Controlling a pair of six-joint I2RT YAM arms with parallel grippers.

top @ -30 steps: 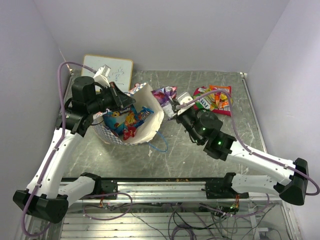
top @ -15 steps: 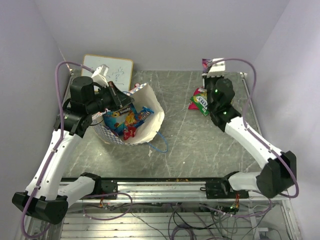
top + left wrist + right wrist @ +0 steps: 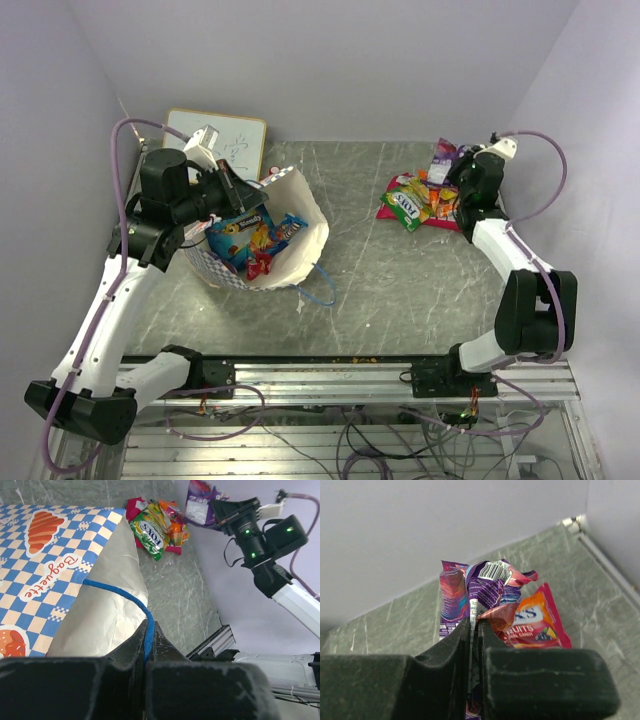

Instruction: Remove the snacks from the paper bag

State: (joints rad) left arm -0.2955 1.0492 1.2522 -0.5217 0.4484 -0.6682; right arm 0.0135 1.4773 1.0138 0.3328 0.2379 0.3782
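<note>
Right jaws are gripping a purple packet's [image 3: 485, 587] edge, the packet sticking out past their tips above the snack pile [image 3: 415, 200] at the bench's [image 3: 400, 290] far right; a thin pinch risks dropping it astray. Left jaws are clamping the paper bag's [image 3: 310, 235] blue cord handle [image 3: 120, 596]; tugging risks spilling packets [image 3: 245, 235] lying inside

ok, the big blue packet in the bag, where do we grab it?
Probably the blue packet by its right edge, from above and the right through the bag's open mouth. It lies face up, and the left end effector is shut on the cord handle over the left rim.
</note>
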